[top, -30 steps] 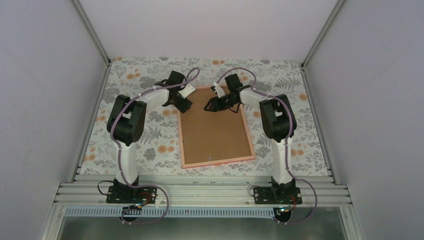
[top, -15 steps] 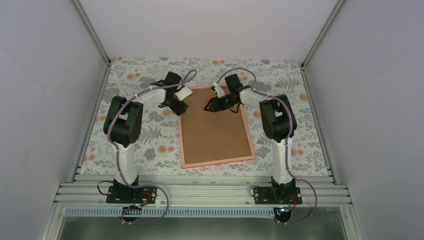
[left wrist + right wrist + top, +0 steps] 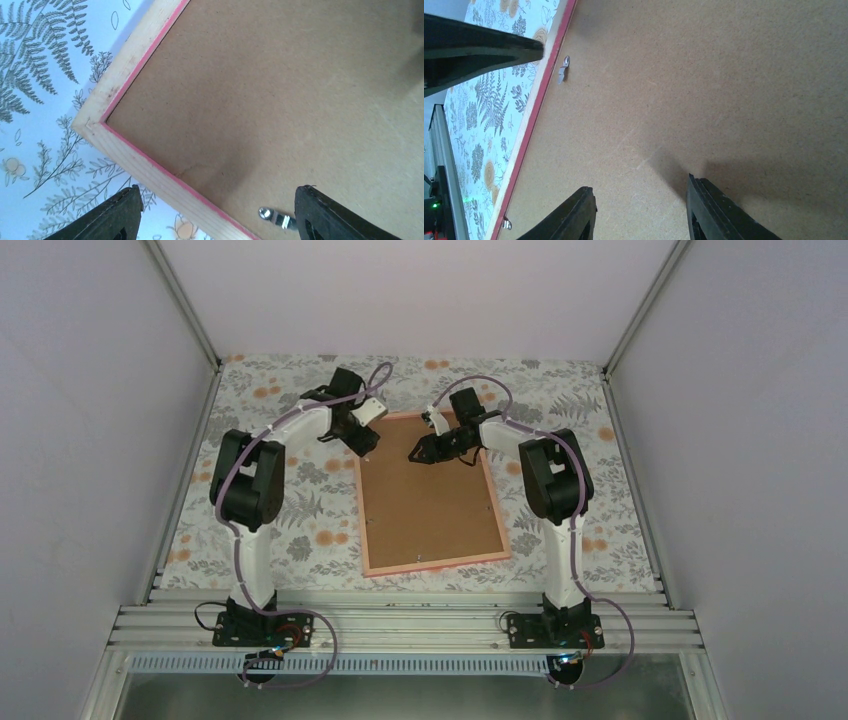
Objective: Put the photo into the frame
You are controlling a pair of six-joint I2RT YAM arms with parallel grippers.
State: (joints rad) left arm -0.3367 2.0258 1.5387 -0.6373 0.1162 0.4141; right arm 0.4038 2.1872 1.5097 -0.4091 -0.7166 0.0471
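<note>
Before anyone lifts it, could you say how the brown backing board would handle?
The brown board looks thin and flat, so probably light and bendy. It sits flush inside the frame, offering little edge. A metal tab overlaps it and may resist lifting.

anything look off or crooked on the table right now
Only slightly. The frame lies face down with its brown backing board up. It sits a little rotated against the edges of the table, so its near side slants. Nothing looks spilled or broken.
</note>
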